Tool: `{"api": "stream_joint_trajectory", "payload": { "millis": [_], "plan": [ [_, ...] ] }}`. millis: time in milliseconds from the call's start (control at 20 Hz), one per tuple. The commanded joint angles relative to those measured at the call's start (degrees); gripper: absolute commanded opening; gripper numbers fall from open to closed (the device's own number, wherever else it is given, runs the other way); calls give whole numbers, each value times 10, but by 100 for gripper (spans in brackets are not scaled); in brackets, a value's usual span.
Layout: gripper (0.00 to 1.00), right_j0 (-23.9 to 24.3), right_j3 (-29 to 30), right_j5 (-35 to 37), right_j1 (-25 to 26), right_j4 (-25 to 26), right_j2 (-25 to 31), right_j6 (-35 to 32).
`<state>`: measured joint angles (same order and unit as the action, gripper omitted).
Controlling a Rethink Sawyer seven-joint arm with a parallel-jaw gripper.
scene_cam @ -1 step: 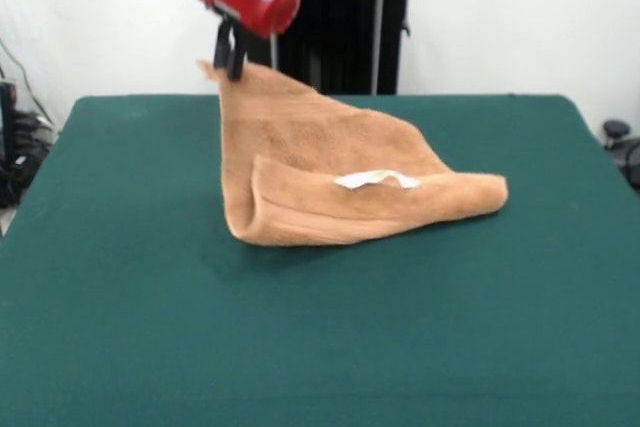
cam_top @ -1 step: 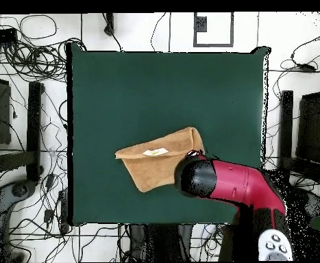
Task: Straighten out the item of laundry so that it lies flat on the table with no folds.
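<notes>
- One black gripper (scene_cam @ -1 step: 232, 55) is pinching shut on a raised corner of the orange-tan terry towel (scene_cam @ -1 step: 330, 182).
- Towel's folded bulk is hanging below, trailing along the dark green felt table (scene_cam @ -1 step: 120, 277).

We see even, bright, diffuse light with no glare on the dark green felt-topped table (scene_cam @ -1 step: 120, 327), only a faint soft shadow just below the folded orange-tan terry towel (scene_cam @ -1 step: 330, 187), whose edges look slightly soft in both views.
</notes>
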<state>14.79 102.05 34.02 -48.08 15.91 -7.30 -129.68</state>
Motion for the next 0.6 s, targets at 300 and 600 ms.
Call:
{"api": "stream_joint_trajectory", "payload": {
  "millis": [300, 600],
  "plan": [
    [0, -76, 14, 234, -101, -8, -4, -15],
    [0, -88, -25, 331, -134, -4, -13, -3]
  ]
}}
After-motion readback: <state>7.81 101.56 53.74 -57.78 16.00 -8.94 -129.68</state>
